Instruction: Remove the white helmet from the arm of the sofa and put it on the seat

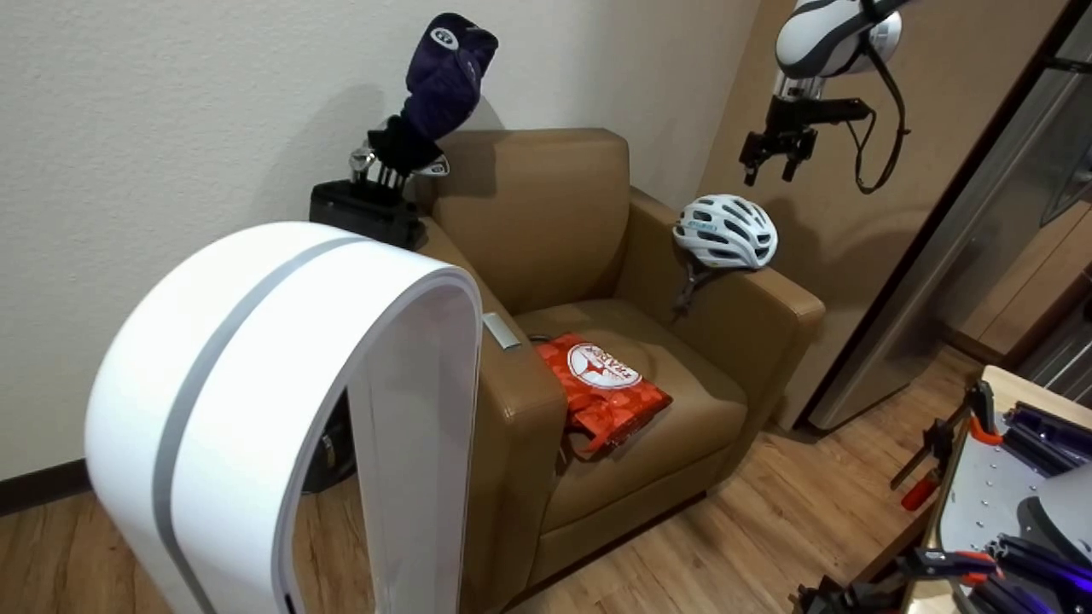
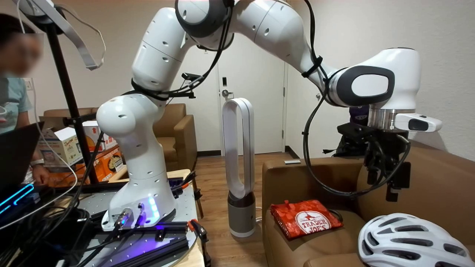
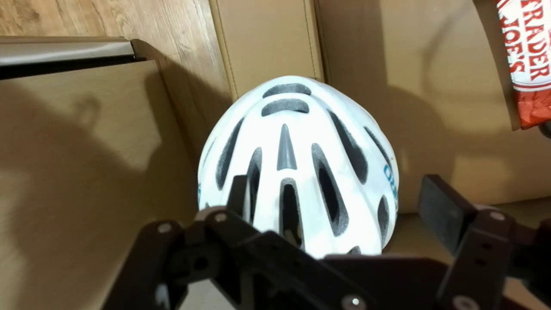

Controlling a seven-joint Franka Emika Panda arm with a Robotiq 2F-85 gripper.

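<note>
The white helmet rests shell up on the arm of the sofa, its strap hanging down the inner side. It also shows in an exterior view, cut by the bottom edge, and in the wrist view. The brown sofa has a square seat between its arms. My gripper is above the helmet, apart from it. In the wrist view my gripper is open with nothing held; its left finger overlaps the helmet and its right finger lies beyond the helmet's side.
A red snack bag lies on the seat near the opposite arm, which bears a small grey object. A white arch-shaped fan stands beside that arm. A golf bag stands behind. A wooden panel is close beside the helmet's arm.
</note>
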